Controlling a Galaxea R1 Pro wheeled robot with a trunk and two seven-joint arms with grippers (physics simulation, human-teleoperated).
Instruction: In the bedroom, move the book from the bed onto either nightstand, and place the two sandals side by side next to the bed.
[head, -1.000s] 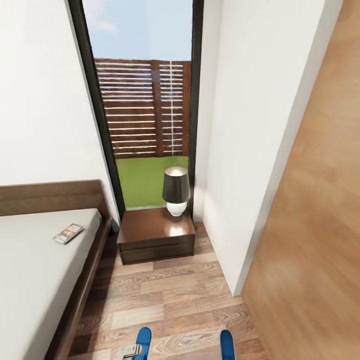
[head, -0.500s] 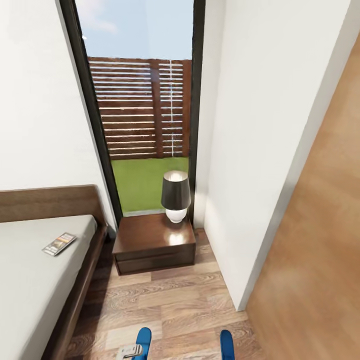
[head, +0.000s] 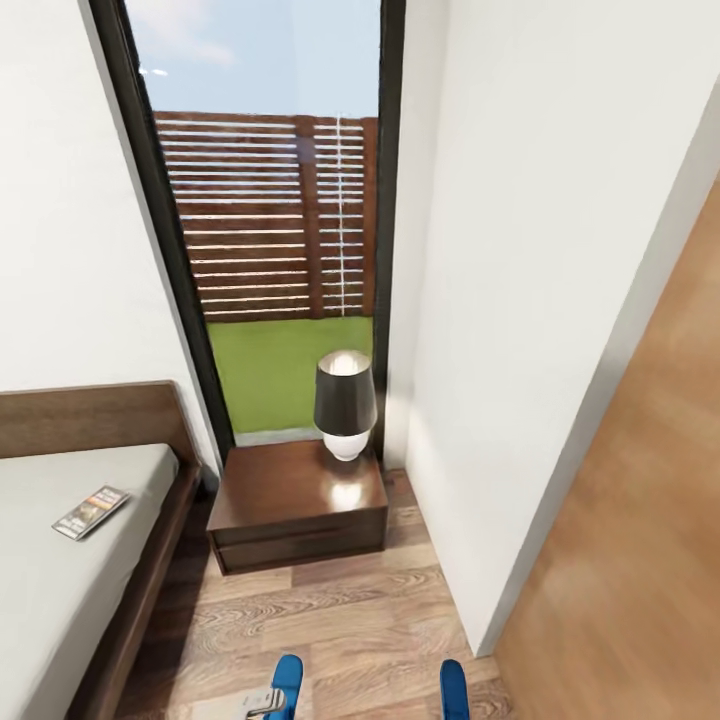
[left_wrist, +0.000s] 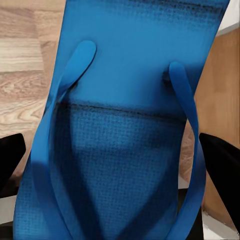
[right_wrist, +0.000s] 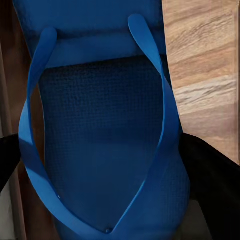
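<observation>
The book (head: 90, 511), dark with an orange band, lies on the grey mattress of the bed (head: 60, 590) at the left of the head view. The dark brown nightstand (head: 298, 505) stands right of the bed, under the window. Two blue sandals poke up at the picture's lower edge, one (head: 287, 683) on the left and one (head: 454, 689) on the right. In the left wrist view my left gripper (left_wrist: 117, 165) is shut on a blue sandal (left_wrist: 125, 125), with black fingers (left_wrist: 220, 165) at either side. My right gripper (right_wrist: 107, 165) is shut on the other sandal (right_wrist: 105, 135).
A lamp (head: 345, 405) with a dark shade and white base stands on the nightstand's right rear corner. A white wall corner (head: 480, 400) and a tall light-brown wooden panel (head: 640, 560) close the right side. Wood-plank floor (head: 330, 620) runs between bed and wall.
The whole head view has shifted as the camera moved: bed, book and nightstand now sit lower and further left, and the window looks larger. Both sandals stay held.
</observation>
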